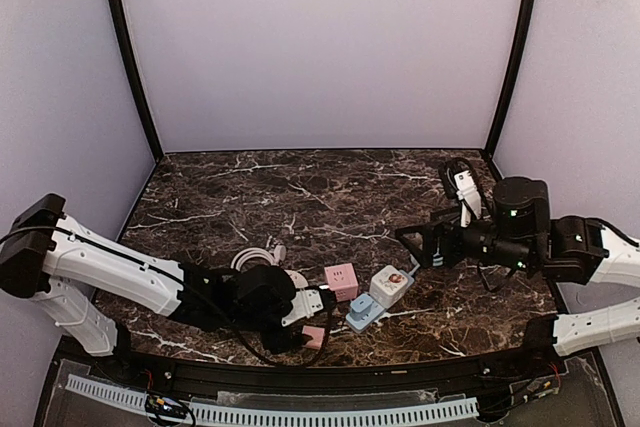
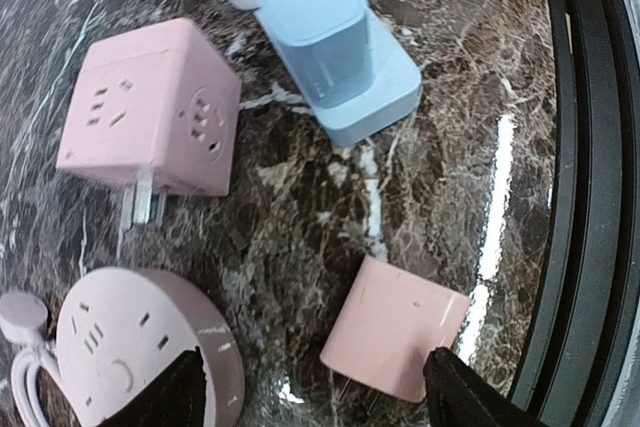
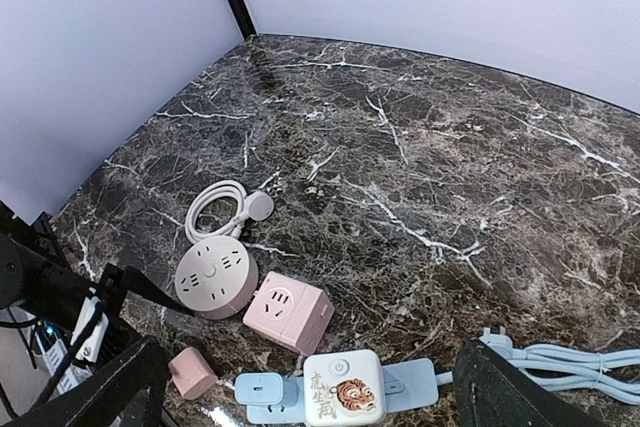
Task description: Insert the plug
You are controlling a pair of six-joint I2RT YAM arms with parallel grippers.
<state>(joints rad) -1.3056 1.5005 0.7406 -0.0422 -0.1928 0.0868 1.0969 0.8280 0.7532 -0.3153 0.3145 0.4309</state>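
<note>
A small pink plug [image 2: 395, 337] lies on the marble table with its prongs toward the camera, between the fingers of my open left gripper [image 2: 320, 397] and close against the right finger [image 2: 465, 392]. It also shows in the top view [image 1: 314, 337] and the right wrist view [image 3: 192, 372]. A pink cube socket [image 2: 150, 112] and a round pink socket [image 2: 140, 347] lie to its left. A blue power strip [image 2: 385, 87] carries a blue charger [image 2: 310, 17]. My right gripper [image 1: 420, 244] is open and empty, hovering above the strip's right side.
A white tiger-print cube [image 3: 345, 387] sits on the blue strip. A coiled white cable [image 3: 220, 202] lies behind the round socket. A pale blue cable [image 3: 570, 357] runs right. The black table edge [image 2: 590, 197] is near the plug.
</note>
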